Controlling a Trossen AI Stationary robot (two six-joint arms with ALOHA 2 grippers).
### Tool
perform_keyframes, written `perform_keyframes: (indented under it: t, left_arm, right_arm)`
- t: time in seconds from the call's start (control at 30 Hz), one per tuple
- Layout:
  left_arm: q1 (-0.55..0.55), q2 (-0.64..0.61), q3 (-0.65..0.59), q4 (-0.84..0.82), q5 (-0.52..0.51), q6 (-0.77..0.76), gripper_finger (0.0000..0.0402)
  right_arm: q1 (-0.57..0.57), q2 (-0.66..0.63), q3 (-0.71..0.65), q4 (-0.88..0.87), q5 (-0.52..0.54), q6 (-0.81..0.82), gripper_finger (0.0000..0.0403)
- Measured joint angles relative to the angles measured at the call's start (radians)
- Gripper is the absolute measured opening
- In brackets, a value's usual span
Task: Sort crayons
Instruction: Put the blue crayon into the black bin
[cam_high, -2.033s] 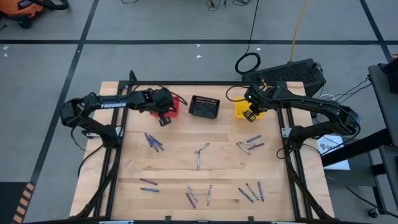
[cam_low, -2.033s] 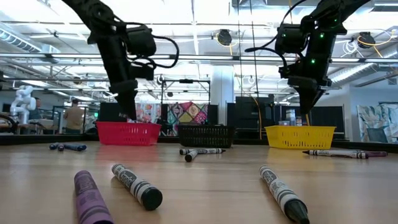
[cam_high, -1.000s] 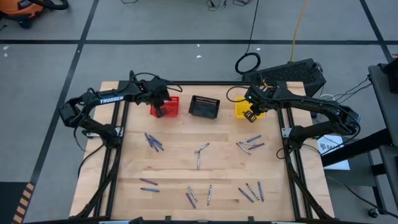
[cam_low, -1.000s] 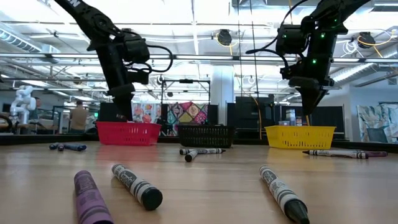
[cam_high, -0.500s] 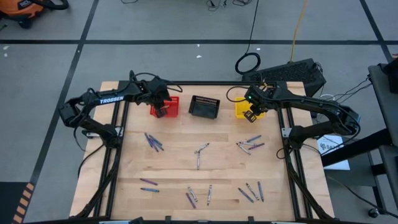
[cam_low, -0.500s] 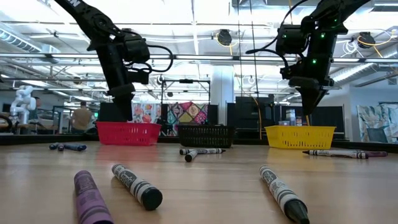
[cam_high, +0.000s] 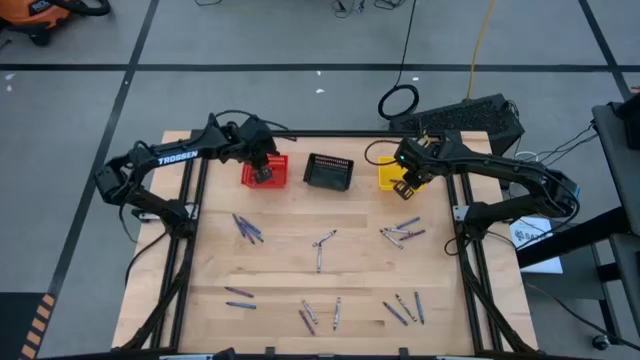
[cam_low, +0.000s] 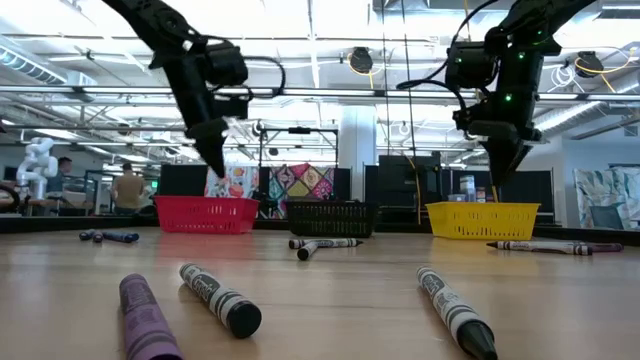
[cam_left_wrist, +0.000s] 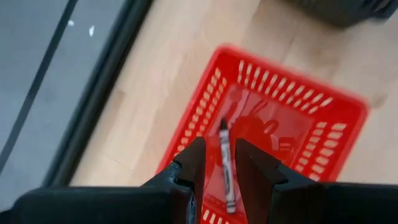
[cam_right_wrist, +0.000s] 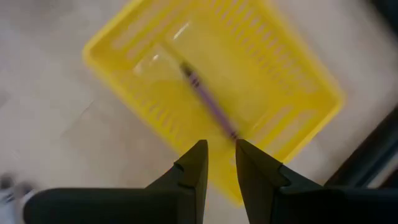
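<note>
Wooden table (cam_high: 280, 255), workshop floor around it, carrying three mesh baskets along its far edge: red basket (cam_high: 275, 163), black basket (cam_high: 329, 172), yellow basket (cam_high: 385, 176). Loose crayons (cam_high: 320, 248) lie in small clusters across the middle and near side, all well apart from the baskets. We note the left gripper (cam_high: 262, 172) above the red basket, fingers slightly parted, with a grey crayon (cam_left_wrist: 225, 165) showing between them over the basket's floor; whether it is free of the pads we cannot tell. The right gripper (cam_high: 408, 184) hangs over the yellow basket's near rim, fingers parted and holding nothing, a purple crayon (cam_right_wrist: 210, 102) lying inside the basket. To do this step well, we judge each arm should lift straight up clear of its basket rim, then travel to the nearest cluster.
</note>
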Motion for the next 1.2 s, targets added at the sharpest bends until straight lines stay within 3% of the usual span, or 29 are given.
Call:
perform_keyframes:
  t: [0.33, 0.7, 0.83, 1.2]
  left_arm:
    - [-0.100, 0.000, 0.073, -0.025, 0.000, 0.000, 0.0082]
    - [-0.256, 0.000, 0.075, -0.088, 0.025, -0.049, 0.0082]
    - [-0.298, 0.000, 0.075, -0.088, 0.026, -0.052, 0.0082]
    - [-0.373, 0.000, 0.075, -0.084, 0.027, -0.053, 0.0082]
  right_arm:
    - [0.113, 0.000, 0.000, -0.162, -0.163, 0.099, 0.0071]
    - [0.276, 0.000, 0.000, -0.181, -0.259, 0.204, 0.0071]
    - [0.367, 0.000, 0.000, -0.201, -0.302, 0.347, 0.0071]
    - [0.736, 0.000, 0.000, -0.210, -0.302, 0.975, 0.0071]
